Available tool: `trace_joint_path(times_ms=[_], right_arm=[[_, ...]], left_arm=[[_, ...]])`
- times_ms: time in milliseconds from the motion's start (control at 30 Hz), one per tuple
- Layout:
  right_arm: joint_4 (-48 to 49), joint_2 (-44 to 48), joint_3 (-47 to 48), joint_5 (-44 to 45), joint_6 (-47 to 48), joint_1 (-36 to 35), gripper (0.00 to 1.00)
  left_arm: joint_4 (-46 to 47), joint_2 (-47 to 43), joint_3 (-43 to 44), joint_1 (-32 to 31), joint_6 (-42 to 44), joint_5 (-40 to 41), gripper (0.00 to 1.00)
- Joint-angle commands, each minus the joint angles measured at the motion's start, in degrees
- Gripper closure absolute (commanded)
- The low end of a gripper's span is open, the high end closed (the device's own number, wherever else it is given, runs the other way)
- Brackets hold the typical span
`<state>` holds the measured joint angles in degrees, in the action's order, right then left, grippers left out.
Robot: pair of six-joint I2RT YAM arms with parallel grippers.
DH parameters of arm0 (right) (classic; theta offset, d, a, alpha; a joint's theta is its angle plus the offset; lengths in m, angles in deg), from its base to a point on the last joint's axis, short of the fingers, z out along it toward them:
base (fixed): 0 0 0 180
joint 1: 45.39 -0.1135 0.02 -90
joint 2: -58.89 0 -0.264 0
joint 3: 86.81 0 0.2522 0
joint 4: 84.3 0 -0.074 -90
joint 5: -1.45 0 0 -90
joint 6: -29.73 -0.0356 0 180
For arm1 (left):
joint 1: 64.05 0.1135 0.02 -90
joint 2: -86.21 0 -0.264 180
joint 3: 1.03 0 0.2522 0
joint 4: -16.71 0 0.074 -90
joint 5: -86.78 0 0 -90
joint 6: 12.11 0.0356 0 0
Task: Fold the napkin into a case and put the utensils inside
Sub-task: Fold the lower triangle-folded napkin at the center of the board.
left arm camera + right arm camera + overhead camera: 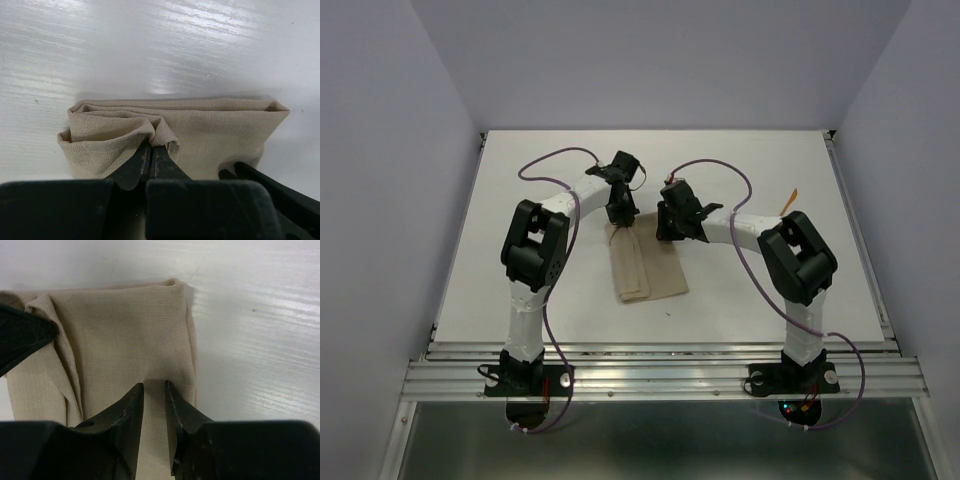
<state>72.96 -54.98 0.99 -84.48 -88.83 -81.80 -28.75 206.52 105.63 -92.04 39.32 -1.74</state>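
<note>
Since woven thin and limp, treat the napkin as light and soft: no stiffness to push against, creased only where pressed, prone to slipping layer over layer. Lies mid-frame in the top view on the table, folded to a layered oblong running up and down the frame. Pinched at its upper left end by the left gripper, jaws together on a puckered ridge of cloth. Sits under the right gripper at bottom centre of the right wrist view, jaws slightly apart with flat cloth showing between them and nothing clamped; cannot tell whether the tips touch the cloth. Best taken at a corner or folded edge, through all layers, not mid-panel. Leaves bare table wide to the left and below the cloth. Tighter at right: one orange utensil upper right, just inside the side rail and behind the right arm.
</note>
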Motion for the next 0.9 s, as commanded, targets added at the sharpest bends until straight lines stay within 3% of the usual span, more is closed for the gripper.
trace_joint_path(times_ms=[0, 133, 300, 367, 467, 533, 867], right_arm=[[-3.0, 4.7, -1.3, -0.7, -0.8, 0.0, 0.65], [-4.0, 9.6, -1.4, 0.1, -1.1, 0.0, 0.59], [-5.0, 15.4, -3.8, 0.4, -1.4, -2.2, 0.59], [-5.0, 15.9, -4.9, 0.1, -2.1, -5.5, 0.65], [-3.8, 14.7, -5.7, -2.8, -3.3, -10.0, 0.83], [-2.7, 12.9, -6.2, -5.6, -4.5, -11.8, 0.88], [2.7, 7.2, -8.3, -10.1, -8.9, -15.5, 0.92]], left_arm=[[1.3, 0.1, -0.2, 0.2, 0.5, -0.4, 1.00], [1.6, 0.4, -0.5, 0.1, 0.4, -0.7, 1.00], [2.2, 0.2, -1.6, 0.2, 0.3, -0.8, 1.00], [2.3, 0.1, -2.1, 0.2, 0.2, -0.8, 1.00], [2.8, -0.1, -2.4, 0.2, -0.1, -1.0, 1.00], [2.9, 0.1, -2.3, 0.1, -0.2, -1.2, 1.00], [2.4, 0.2, -1.8, 0.2, -0.3, -1.1, 1.00]])
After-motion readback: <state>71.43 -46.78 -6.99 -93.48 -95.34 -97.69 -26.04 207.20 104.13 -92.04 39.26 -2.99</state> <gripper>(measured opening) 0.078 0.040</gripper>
